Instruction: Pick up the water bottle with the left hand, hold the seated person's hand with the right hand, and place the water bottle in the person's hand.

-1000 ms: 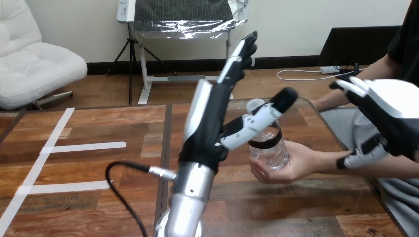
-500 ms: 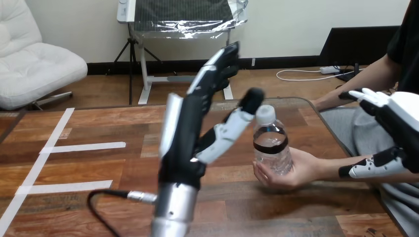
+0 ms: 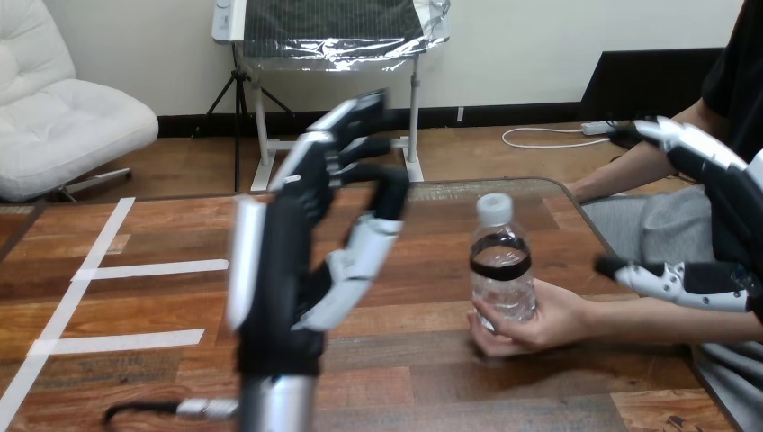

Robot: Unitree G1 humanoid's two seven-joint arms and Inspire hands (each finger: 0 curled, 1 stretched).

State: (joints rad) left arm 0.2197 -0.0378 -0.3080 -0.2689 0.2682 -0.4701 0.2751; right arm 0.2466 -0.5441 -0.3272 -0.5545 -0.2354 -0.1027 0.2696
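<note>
- Water bottle [image 3: 502, 270]: clear, upright, white cap [image 3: 494, 208] on top, dark label band [image 3: 499, 256] around the upper body. It is over the right part of the table.
- The bottle's base sits in the person's hand [image 3: 540, 324], which is cupped beneath it with its fingers wrapped round the lower part. No robot hand is on the bottle.
- The person's forearm [image 3: 648, 319] runs from that hand to the view's right edge, low over the table's right corner.
- Right hand [image 3: 724, 193]: at the right edge, above the forearm. Its fingers [image 3: 688, 144] are stretched out and spread, and its thumb [image 3: 666, 277] points left just over the forearm. Nothing is clasped. Whether the thumb touches the forearm cannot be told.
- Left hand [image 3: 283, 270]: raised in the middle-left of the view, well left of the bottle and apart from it. Its white back shell faces left. Its fingers [image 3: 355, 112] are parted and loosely bent at the tips, the thumb [image 3: 360, 261] angles toward the bottle, and the hand is empty.
- The silver left forearm [image 3: 274, 409] rises from the bottom edge.
- Table [image 3: 423, 378]: dark wood planks with a rounded far right corner.
- White tape strips [image 3: 153, 267] lie on the left part of the table, well away from the bottle.
- A black cable [image 3: 148, 409] lies near the bottom edge, beside the left forearm.
</note>
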